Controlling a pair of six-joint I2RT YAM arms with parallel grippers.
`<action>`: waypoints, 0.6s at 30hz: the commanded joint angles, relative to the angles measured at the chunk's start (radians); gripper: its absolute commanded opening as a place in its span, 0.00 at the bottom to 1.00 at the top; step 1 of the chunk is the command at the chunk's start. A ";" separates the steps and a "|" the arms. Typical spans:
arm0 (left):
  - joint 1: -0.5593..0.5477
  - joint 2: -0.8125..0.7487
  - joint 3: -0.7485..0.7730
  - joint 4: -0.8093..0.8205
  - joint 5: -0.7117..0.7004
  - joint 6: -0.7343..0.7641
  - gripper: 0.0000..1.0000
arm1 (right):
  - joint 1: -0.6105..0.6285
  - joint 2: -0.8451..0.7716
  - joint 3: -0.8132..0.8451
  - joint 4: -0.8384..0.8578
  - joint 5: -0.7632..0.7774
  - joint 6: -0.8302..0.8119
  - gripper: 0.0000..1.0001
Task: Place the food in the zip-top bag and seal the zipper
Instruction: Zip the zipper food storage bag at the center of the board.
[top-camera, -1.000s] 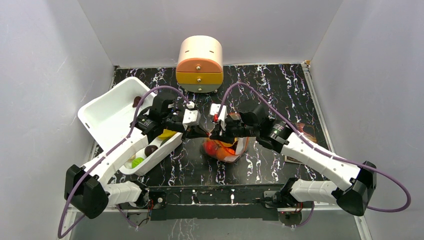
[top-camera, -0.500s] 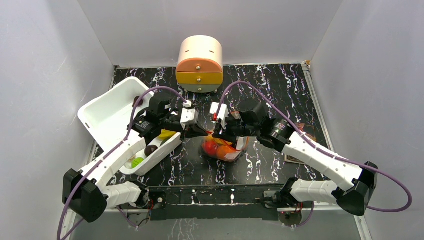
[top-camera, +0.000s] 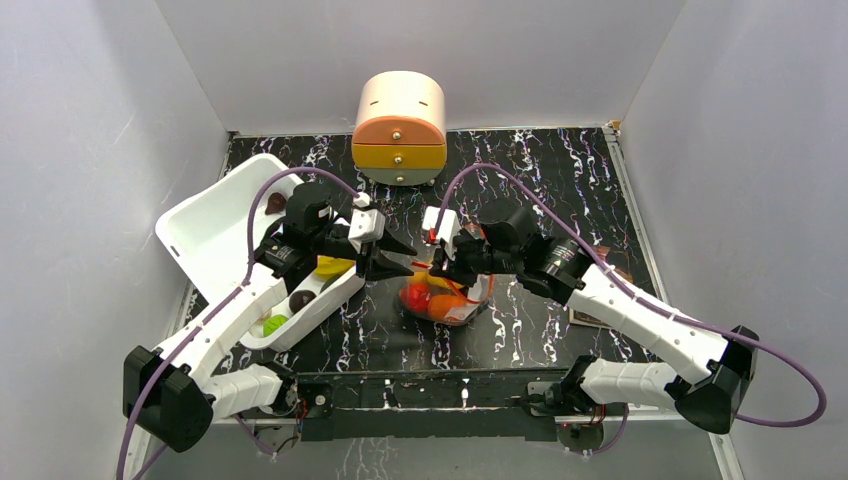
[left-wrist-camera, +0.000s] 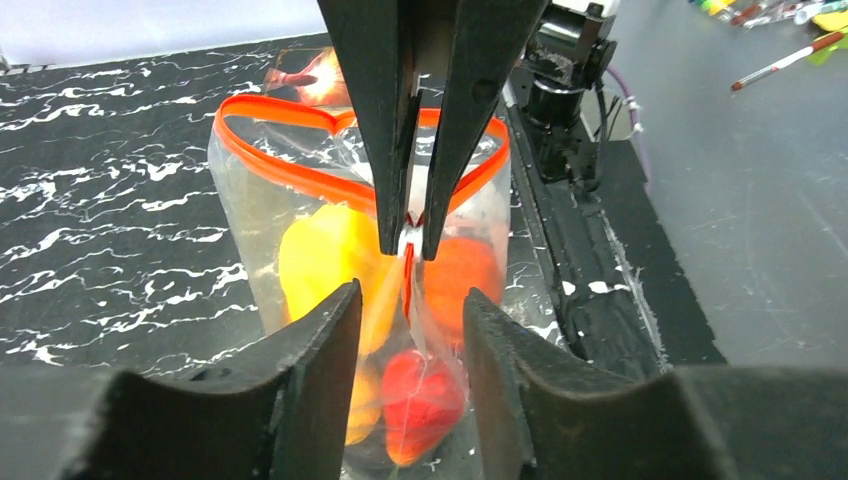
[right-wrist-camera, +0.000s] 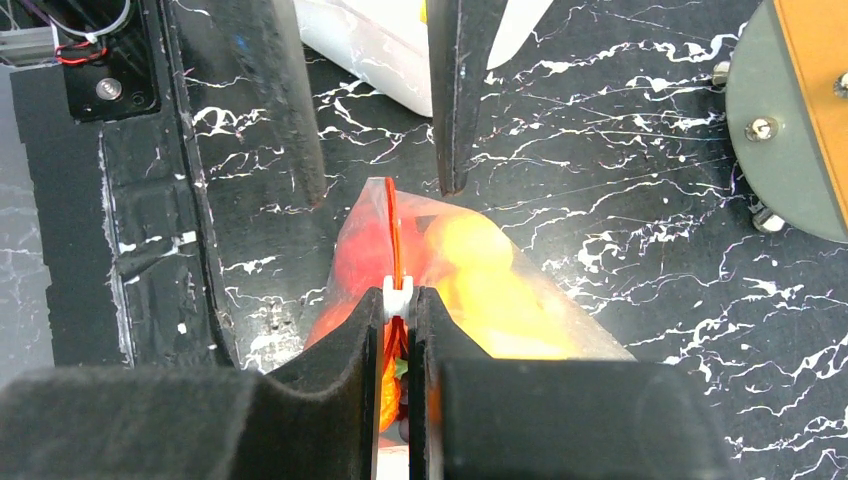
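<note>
The zip-top bag (top-camera: 447, 300) stands on the black marbled table (top-camera: 540, 180) just below the middle of the top view, between the two gripper heads. Its clear plastic shows the food (left-wrist-camera: 335, 262) inside: a yellow piece, an orange one to its right and a red one at the bottom. The zipper (left-wrist-camera: 285, 170) is unsealed. In the left wrist view its red-orange strip runs as an open loop around the mouth, and the two sides meet only at the near end. There the white slider tab (right-wrist-camera: 397, 293) sits.

The right gripper (right-wrist-camera: 398, 302) is clamped on that end of the zipper, its pads pressed together on the strip with the tab showing just above them. In the left wrist view the same fingers (left-wrist-camera: 370, 100) come down from the top of the frame and pinch the rim.

The left gripper (left-wrist-camera: 410, 300) is released, with a clear gap between its two fingers (left-wrist-camera: 300, 370). The bag's pinched corner shows in that gap, and I cannot tell whether either finger touches the plastic. In the right wrist view the left fingers hang either side of the far tip of the rim.

Left of the bag lies the white tub (top-camera: 215, 225), tilted across the table's left edge. It holds a brown piece (top-camera: 272, 204), a yellow piece (top-camera: 335, 267), a dark piece (top-camera: 300, 299) and a green piece (top-camera: 275, 323). A small drawer cabinet (top-camera: 400, 125) stands at the upper middle.
</note>
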 joint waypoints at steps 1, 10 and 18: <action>0.006 -0.014 -0.007 0.076 0.099 -0.032 0.44 | -0.004 0.014 0.057 0.043 -0.029 0.003 0.00; 0.006 0.019 0.000 0.022 0.119 0.016 0.42 | -0.003 0.027 0.059 0.074 -0.043 0.010 0.00; 0.006 0.050 0.023 -0.012 0.100 0.031 0.36 | -0.002 0.027 0.062 0.106 -0.042 0.020 0.00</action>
